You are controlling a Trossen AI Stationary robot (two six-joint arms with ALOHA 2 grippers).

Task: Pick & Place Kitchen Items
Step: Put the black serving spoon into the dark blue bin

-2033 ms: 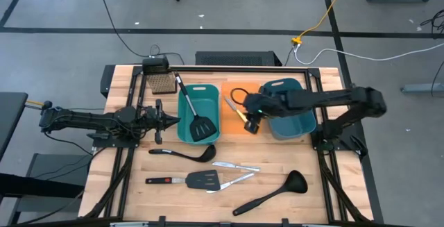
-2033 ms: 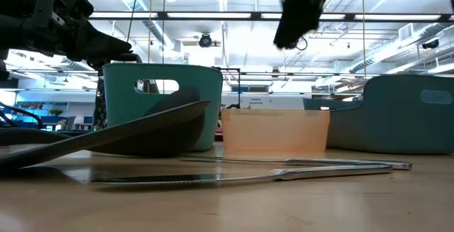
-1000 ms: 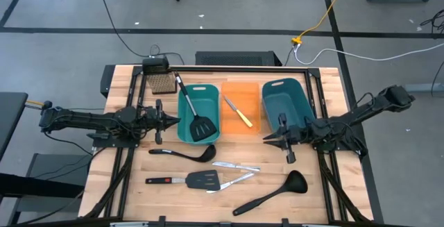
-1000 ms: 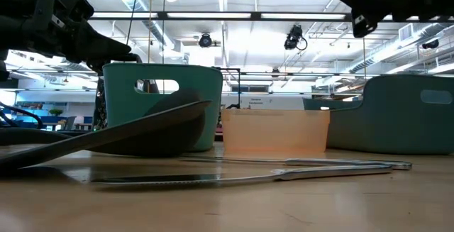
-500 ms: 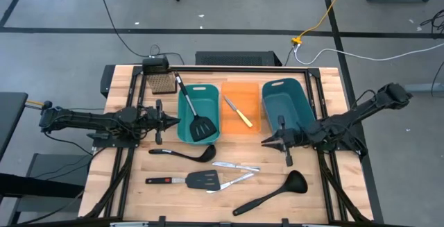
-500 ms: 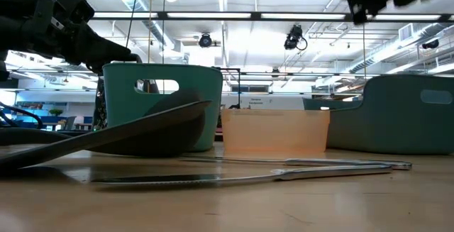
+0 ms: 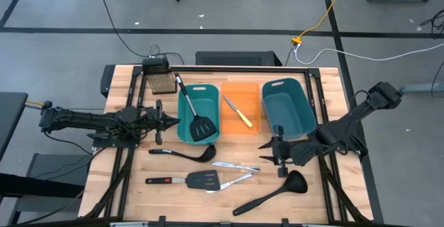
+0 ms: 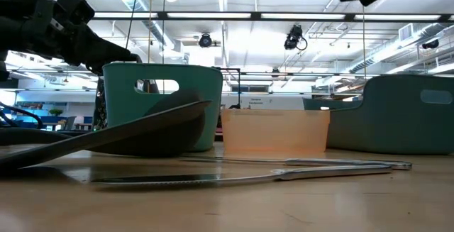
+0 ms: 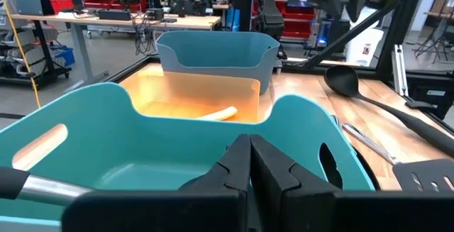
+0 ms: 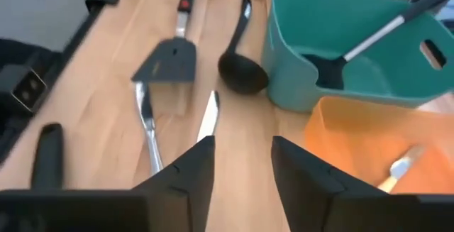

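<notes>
Nearest me on the bench (image 7: 125, 185) I see a black ladle (image 7: 272, 192) lying toward the right, and to its left a black spatula with a red-marked handle (image 7: 187, 180). Just beyond them lie two slim silver knives (image 7: 236, 166), one crossing toward the spatula's blade. My right end effector (image 7: 272, 152) hovers just right of those knives with its fingers (image 10: 186, 174) parted and nothing between them. A second ladle (image 7: 186, 153) rests in front of the teal bin (image 7: 198, 112), which holds a slotted spatula (image 7: 195, 114) with its handle leaning over the far rim. My left end effector (image 7: 165, 121) sits just left of that bin, pinched closed and empty. In the orange bin (image 7: 239, 109) beside it lies the yellow-handled knife (image 7: 238, 112). The darker blue bin (image 7: 287, 107) stands to the right.
</notes>
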